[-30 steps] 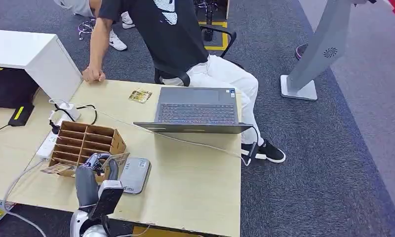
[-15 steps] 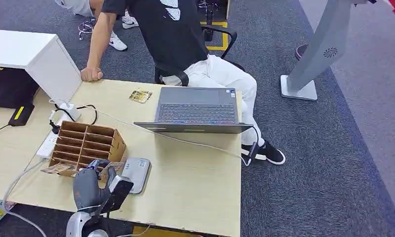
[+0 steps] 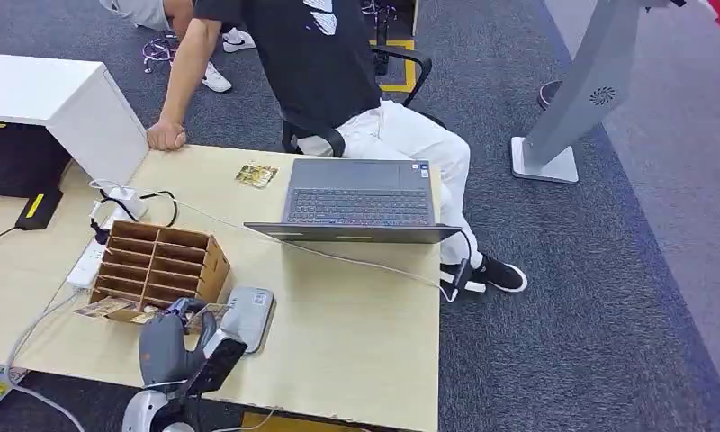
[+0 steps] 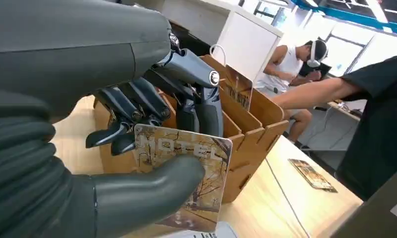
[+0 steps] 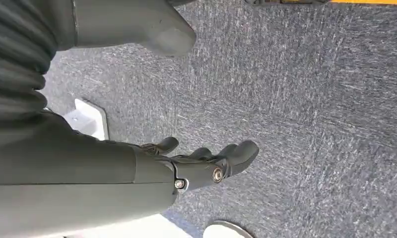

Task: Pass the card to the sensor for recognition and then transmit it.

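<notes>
- left robot hand [image 4: 137,129] pinches the card [image 4: 186,173] between thumb and fingers, just beside the grey sensor [image 3: 246,317] at the wooden organizer's [image 3: 158,261] 5 o'clock on the table [image 3: 356,333].
- right robot hand [image 5: 206,163] hangs over the carpet, released, fingers loosely apart.

Head view high, looking down — wrist views close (2) behind hands.

The left hand [image 3: 178,335] is holding the card [image 4: 186,171] in a tight slot, with the wooden organizer [image 3: 158,261] standing just behind it and the grey sensor [image 3: 246,317] lying just beside it. The laptop [image 3: 356,200] and its cable [image 3: 338,257] are blocking the far side of the table [image 3: 356,351]. Bare tabletop is lying open toward the near right corner. The right hand [image 5: 201,166] is hanging over carpet [image 5: 310,99].
</notes>
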